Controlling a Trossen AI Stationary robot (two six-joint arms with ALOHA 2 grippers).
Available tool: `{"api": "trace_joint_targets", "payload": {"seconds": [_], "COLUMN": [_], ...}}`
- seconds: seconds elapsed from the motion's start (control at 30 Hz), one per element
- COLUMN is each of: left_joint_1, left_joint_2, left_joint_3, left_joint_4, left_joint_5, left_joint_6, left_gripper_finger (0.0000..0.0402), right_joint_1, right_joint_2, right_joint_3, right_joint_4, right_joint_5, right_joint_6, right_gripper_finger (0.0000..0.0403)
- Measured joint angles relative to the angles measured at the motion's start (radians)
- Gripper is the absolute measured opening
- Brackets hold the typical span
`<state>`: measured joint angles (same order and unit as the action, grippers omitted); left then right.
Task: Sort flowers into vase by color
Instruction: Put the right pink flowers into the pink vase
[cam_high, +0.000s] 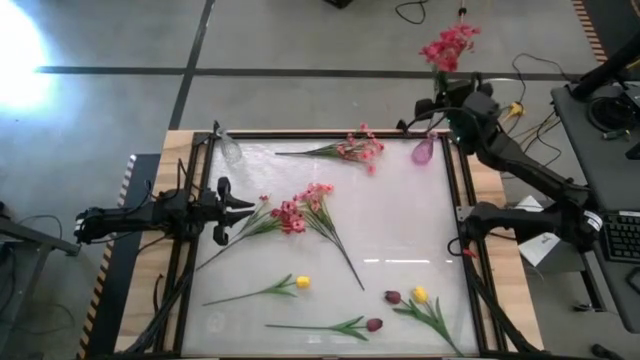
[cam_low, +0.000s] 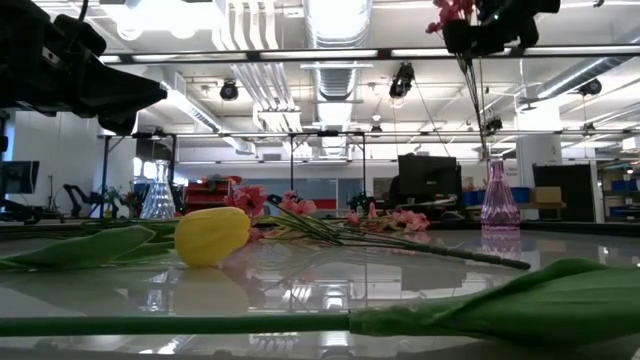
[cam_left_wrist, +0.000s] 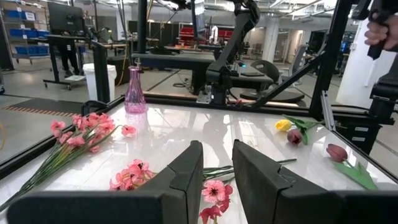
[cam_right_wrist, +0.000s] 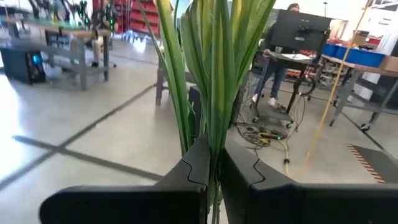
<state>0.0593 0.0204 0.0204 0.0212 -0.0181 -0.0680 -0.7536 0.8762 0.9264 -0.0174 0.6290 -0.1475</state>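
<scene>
The left arm lies level across the left side of the high view, reaching rightward over the table's left rail. The left gripper (cam_high: 232, 210) sits at mid-left of the frame, its two dark fingers (cam_left_wrist: 186, 171) parted by a narrow gap with nothing between them. The right arm bends from its base at mid-right up toward the upper right of the high view. The right gripper (cam_high: 440, 100) is raised there, fingers (cam_right_wrist: 198, 163) pinched on green stems.
</scene>
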Motion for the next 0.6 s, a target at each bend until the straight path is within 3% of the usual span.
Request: {"api": "trace_joint_targets", "payload": {"seconds": [0.17, 0.37, 0.6], "left_joint_1": [0.000, 0.000, 0.000], "left_joint_2": [0.000, 0.000, 0.000], "left_joint_3": [0.000, 0.000, 0.000], "left_joint_4": [0.001, 0.000, 0.001], "left_joint_5": [0.000, 0.000, 0.000], "left_joint_6": [0.000, 0.000, 0.000], "left_gripper_finger": [0.0075, 0.0075, 0.0075], "right_joint_1": [0.000, 0.000, 0.000], "right_joint_2": [-0.010, -0.030, -0.031], "right_joint_3": [-0.043, -0.111, -0.172], "right_joint_4": [0.005, 0.107, 0.104], "right_joint_5": [-0.001, -0.003, 0.000], "right_joint_6": [-0.077, -0.067, 0.003], "right_gripper_finger": [0.0013, 0.0013, 0.0013]}}
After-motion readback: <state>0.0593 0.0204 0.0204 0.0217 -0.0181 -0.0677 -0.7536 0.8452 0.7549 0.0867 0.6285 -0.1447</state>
